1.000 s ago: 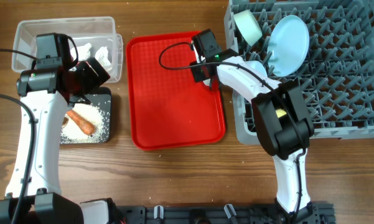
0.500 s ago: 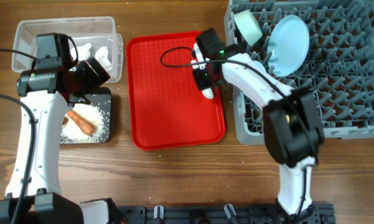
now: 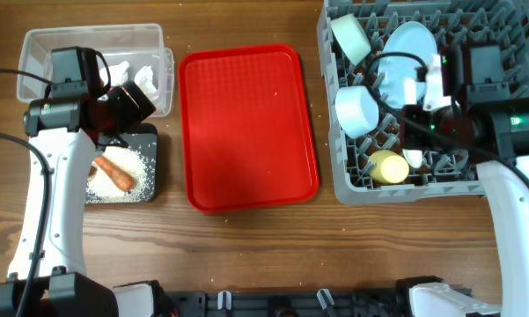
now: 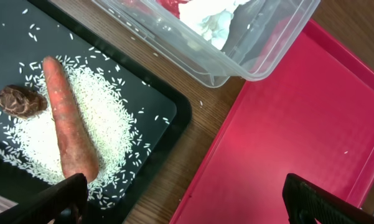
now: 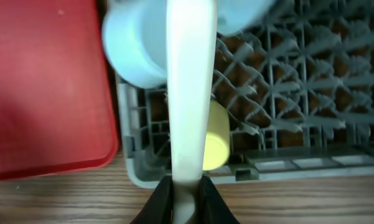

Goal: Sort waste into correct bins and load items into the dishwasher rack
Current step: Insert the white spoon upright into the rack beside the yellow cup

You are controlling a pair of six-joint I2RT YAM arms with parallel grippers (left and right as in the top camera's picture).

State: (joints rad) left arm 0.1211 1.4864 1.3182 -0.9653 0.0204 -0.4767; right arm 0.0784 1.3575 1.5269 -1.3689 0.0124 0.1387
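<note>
My right gripper (image 5: 185,193) is shut on the white spoon (image 5: 190,93) and holds it above the grey rack (image 5: 299,124), over a pale bowl (image 5: 134,50) and the yellow cup (image 5: 215,140). Overhead, that gripper (image 3: 422,114) and the spoon (image 3: 412,88) are over the rack (image 3: 510,167), which holds the plate (image 3: 414,40), two bowls (image 3: 350,35) (image 3: 359,110) and the cup (image 3: 389,165). My left gripper (image 4: 187,205) is open and empty above the black tray (image 4: 168,112), which holds the carrot (image 4: 68,130), rice (image 4: 118,124) and brown lump (image 4: 22,101). The clear tub (image 4: 236,62) holds tissue (image 4: 215,15).
The flat red tray (image 3: 246,128) lies between the bins and the rack with only a few specks on it. The clear tub (image 3: 88,44) sits behind the black tray (image 3: 150,158) at the left. Bare wooden table runs along the front.
My right gripper lifted the white spoon off the red tray's right side and carried it right, over the rack. A bowl and the yellow cup are now uncovered. The left arm has not moved.
</note>
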